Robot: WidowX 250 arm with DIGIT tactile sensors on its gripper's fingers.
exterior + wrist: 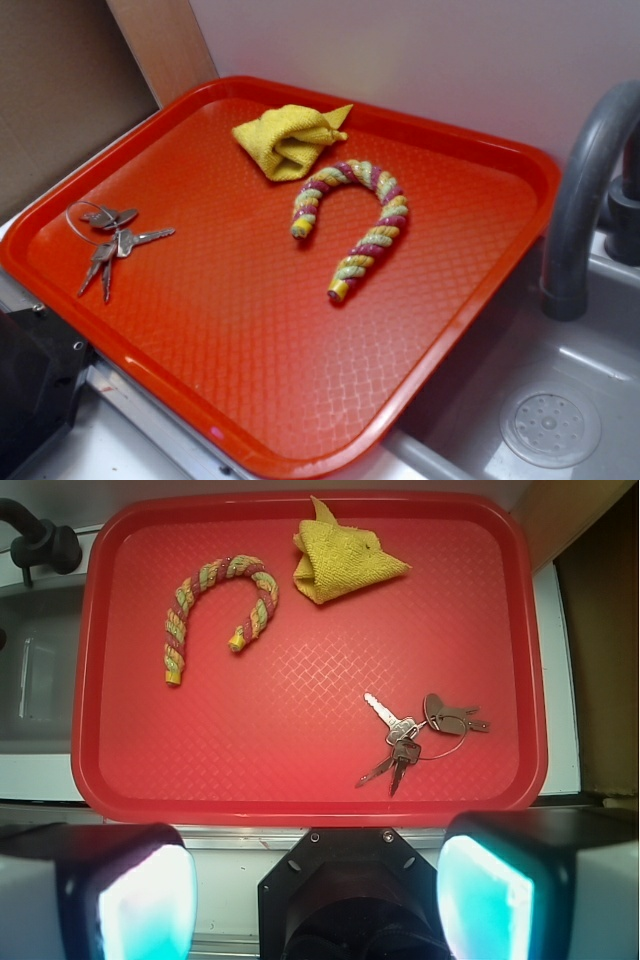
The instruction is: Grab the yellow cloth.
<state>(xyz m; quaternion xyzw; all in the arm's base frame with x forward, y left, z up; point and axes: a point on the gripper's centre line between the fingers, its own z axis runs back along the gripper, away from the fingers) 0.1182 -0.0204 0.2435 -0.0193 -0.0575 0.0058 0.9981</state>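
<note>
The yellow cloth (pixel 288 139) (pixel 340 556) lies crumpled with pointed corners near the far edge of the red tray (pixel 240 400) (pixel 300 800). In the wrist view my gripper (pixel 315 895) hangs high above the tray's near edge, far from the cloth. Its two fingers stand wide apart at the bottom corners, the pads (pixel 145 905) glowing pale cyan with nothing between them. The exterior view shows no part of the gripper.
A curved twisted rope (pixel 350 220) (pixel 215 605) of yellow, maroon and pale green lies beside the cloth. A bunch of keys (pixel 112 240) (pixel 415 735) rests on the tray's other side. A grey faucet (pixel 585 190) and a sink with a drain (pixel 550 428) adjoin the tray.
</note>
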